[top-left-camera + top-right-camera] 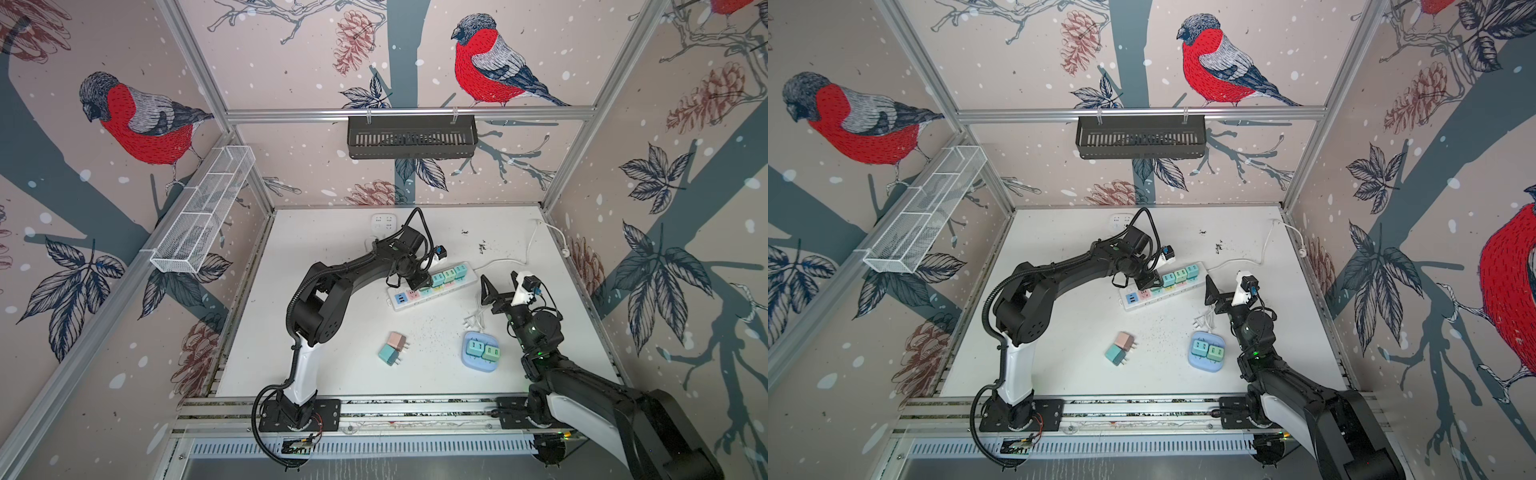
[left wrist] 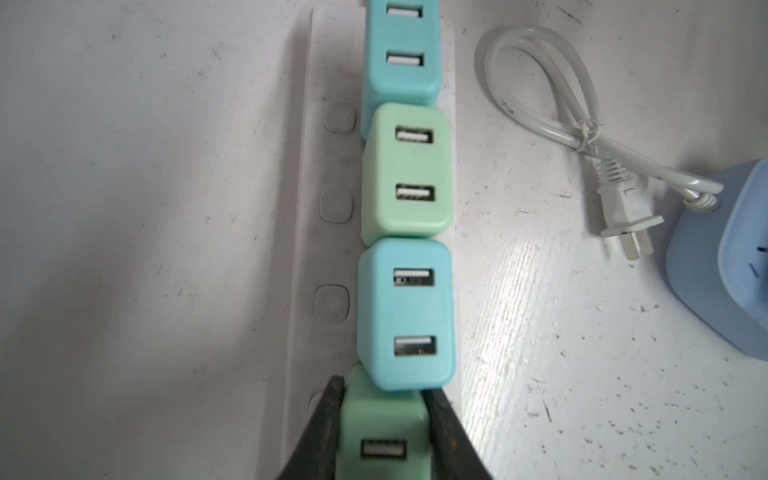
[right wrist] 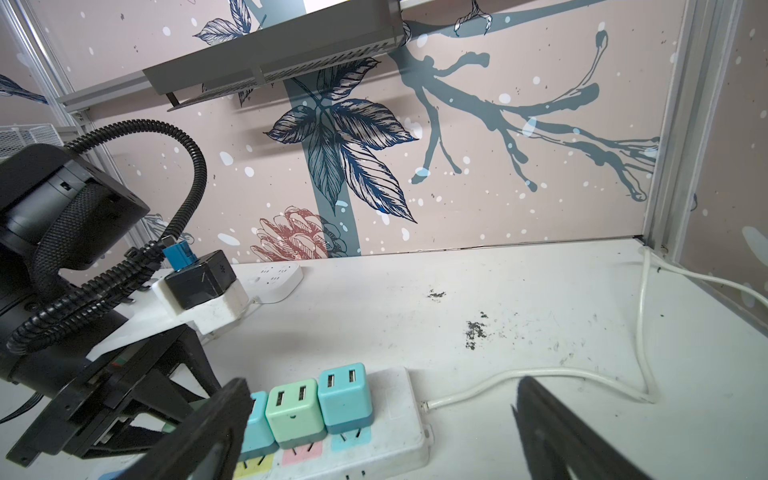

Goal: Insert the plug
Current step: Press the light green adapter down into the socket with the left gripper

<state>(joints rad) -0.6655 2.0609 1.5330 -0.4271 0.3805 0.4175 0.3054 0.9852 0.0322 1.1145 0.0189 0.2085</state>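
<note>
Three seated plugs [image 1: 449, 275] stand on the power strip [image 1: 461, 285] in both top views; your left gripper [image 1: 419, 284] works just beside them. In the left wrist view, its jaws are clenched on the green plug [image 2: 380, 424], which touches the neighbouring blue plug [image 2: 405, 316]. That contact may tilt the prongs and jam them; seating is hidden. In the right wrist view, your right gripper [image 3: 380, 390] hangs released near the strip's corded end, so a hard push may slide the strip.

lab robot cell, aluminium frame [image 1: 407, 114], bird-print walls [image 1: 291, 62]
</note>
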